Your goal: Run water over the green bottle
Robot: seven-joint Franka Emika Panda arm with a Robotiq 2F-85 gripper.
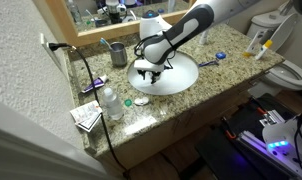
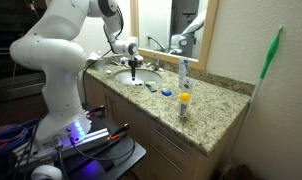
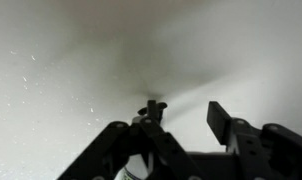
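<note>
My gripper (image 1: 145,68) hangs low over the white sink basin (image 1: 181,78), and both exterior views show it (image 2: 136,68). In the wrist view its two dark fingers (image 3: 186,115) stand apart. The green bottle's dark narrow top (image 3: 154,106) shows right against the left finger, and a pale green bit of its body sits at the bottom edge. The bottle is between the fingers. I cannot tell whether it touches the basin. No stream of water is visible in any view.
A clear bottle with a white cap (image 1: 111,103) stands near the end of the granite counter (image 1: 221,85). A grey metal cup (image 1: 118,53) stands by the mirror. A black cable (image 1: 91,90) runs down the counter's side. A toilet (image 1: 291,70) is beyond the counter.
</note>
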